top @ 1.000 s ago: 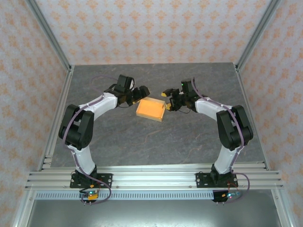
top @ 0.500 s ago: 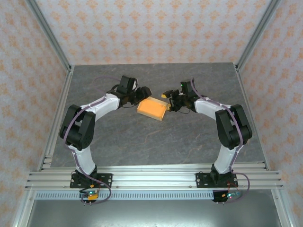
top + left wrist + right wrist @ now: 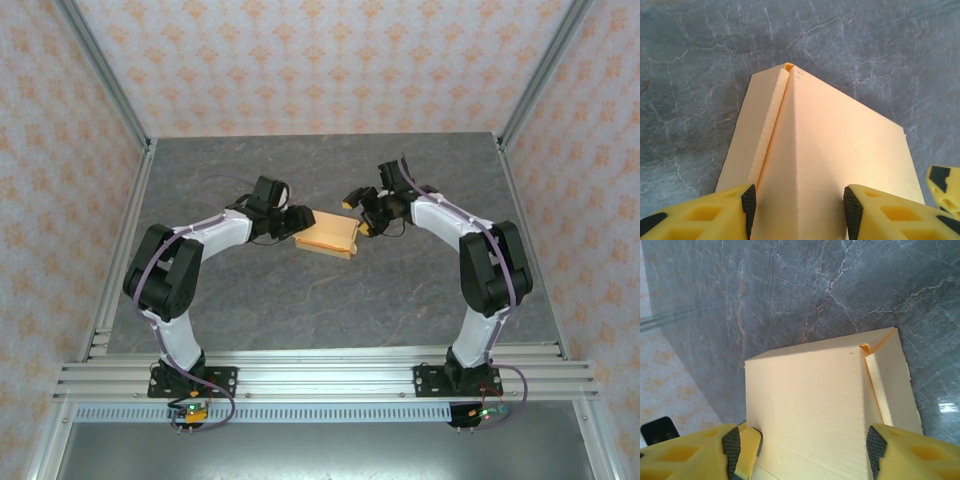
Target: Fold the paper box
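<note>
Paper box (image 3: 328, 235) sits pinched in left end effector (image 3: 797, 205), right end effector (image 3: 802, 445) straddling.

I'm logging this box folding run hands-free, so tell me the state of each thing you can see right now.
paper box, lid folded over but not yet shut, with a gap along the front edge.
left end effector, fingers straddling one end of the box; can't tell whether it grips.
right end effector, jaws open wide, straddling the box's other end.
</note>
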Motion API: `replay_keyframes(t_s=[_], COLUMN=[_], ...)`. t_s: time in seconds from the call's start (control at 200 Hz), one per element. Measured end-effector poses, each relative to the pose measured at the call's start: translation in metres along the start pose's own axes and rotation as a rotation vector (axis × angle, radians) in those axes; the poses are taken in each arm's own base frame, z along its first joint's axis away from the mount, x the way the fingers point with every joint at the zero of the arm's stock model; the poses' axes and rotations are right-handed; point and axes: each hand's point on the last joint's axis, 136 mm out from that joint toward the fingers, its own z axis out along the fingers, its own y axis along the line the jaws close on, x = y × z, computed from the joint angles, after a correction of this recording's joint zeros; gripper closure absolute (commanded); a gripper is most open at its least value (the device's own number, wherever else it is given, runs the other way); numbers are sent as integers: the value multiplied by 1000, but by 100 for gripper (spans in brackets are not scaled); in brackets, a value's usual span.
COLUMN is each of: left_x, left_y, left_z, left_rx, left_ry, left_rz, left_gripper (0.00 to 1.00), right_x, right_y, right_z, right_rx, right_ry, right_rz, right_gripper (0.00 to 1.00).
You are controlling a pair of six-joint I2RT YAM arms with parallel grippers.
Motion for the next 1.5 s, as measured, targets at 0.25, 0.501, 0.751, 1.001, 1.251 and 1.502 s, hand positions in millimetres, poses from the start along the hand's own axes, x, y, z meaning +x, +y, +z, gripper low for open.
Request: replay_keyframes(t_s=[0.25, 0.501, 0.751, 1.001, 1.251, 1.502], left_x=[9, 16, 31, 43, 46, 57], left_y=[7, 17, 28, 39, 40, 54], left_z=[-5, -4, -12, -17, -33, -29], left_rx=[-15, -42, -59, -85, -100, -130], left_ry=[6, 20, 33, 54, 40, 64], left_rz=[16, 35, 33, 39, 72, 72], left_gripper=[43, 40, 39, 35, 39, 51], right_x=[6, 14, 39, 30, 21, 22], right_y=[-10, -14, -50, -72, -63, -58], right_z=[-19, -39, -8, 23, 30, 26], right_rx=[62, 69, 169, 248, 220, 183], right_ry=[-18, -55, 15, 42, 13, -5], right_rz=[-86, -205, -301, -358, -399, -413], right_gripper=[30, 31, 31, 36, 36, 36])
